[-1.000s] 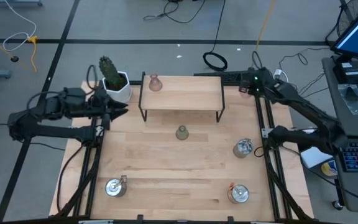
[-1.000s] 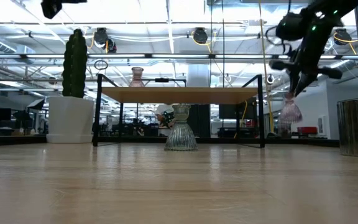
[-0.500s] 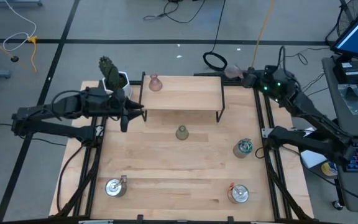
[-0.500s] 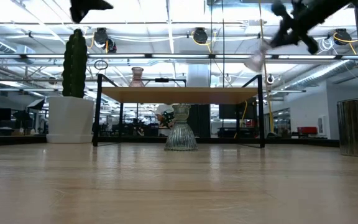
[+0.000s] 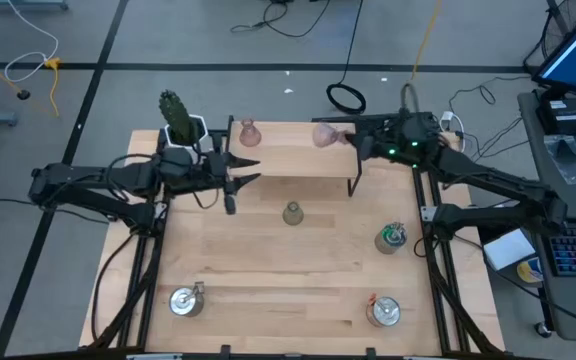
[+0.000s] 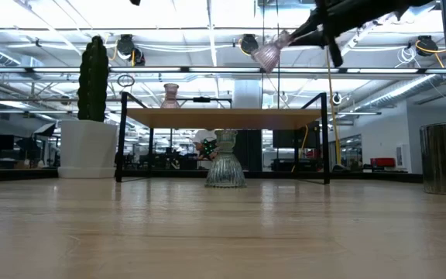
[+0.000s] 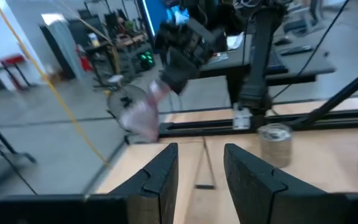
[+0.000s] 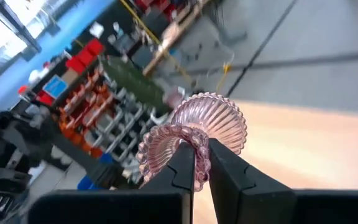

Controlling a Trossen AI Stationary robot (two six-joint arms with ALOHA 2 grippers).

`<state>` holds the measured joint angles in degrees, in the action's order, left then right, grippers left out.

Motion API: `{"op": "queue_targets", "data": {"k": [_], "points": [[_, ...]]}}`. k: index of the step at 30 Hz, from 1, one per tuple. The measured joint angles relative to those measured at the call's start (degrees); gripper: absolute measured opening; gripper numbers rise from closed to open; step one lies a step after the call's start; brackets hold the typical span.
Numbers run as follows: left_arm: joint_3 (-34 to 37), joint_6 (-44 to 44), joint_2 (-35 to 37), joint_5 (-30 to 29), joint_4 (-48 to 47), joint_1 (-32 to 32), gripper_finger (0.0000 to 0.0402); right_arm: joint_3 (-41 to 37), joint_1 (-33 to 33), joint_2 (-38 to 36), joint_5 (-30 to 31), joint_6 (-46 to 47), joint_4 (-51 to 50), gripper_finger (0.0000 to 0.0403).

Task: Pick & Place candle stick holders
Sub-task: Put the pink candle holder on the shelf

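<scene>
Slippage is the danger: the right gripper (image 5: 350, 137), jaws clamped on the tilted pale pink ribbed glass candle holder (image 5: 326, 133) above the wooden shelf (image 5: 298, 155), pinches only its rim, while the left gripper (image 5: 243, 170), jaws apart, hovers near.

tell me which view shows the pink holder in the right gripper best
The right wrist view: the pink holder is in the middle of it, ribbed, clamped by the right gripper. High view shows it small above the shelf, low view hanging tilted, left wrist view blurred.
</scene>
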<state>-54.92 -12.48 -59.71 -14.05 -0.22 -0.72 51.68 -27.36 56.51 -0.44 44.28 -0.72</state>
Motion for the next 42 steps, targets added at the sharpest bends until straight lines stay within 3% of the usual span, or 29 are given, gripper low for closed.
{"op": "queue_targets", "data": {"k": [10, 20, 26, 37, 42], "points": [[-0.32, -7.36, -6.55, -6.19, 4.41, 2.1, 0.0131, 0.0, 4.13, 9.7, -7.26, 8.1, 10.82, 0.0017], [-5.36, -10.66, -12.16, -7.14, 4.28, 2.09, 0.0131, 6.56, 8.18, 17.35, -8.92, 7.6, 11.23, 0.0017], [-10.46, -11.42, -15.75, -13.2, -2.33, 2.09, 0.0131, 11.6, 8.53, 20.31, -11.78, 5.68, 8.39, 0.0017], [-17.59, -7.7, -20.2, -15.62, -11.1, 1.48, 0.0133, 13.4, 9.51, 21.48, -11.27, 2.93, 5.2, 0.0017], [-19.92, -5.23, -22.43, -15.54, -12.57, 0.67, 0.0161, 13.4, 9.89, 21.48, -10.18, 1.5, 4.96, 0.0017]]}}
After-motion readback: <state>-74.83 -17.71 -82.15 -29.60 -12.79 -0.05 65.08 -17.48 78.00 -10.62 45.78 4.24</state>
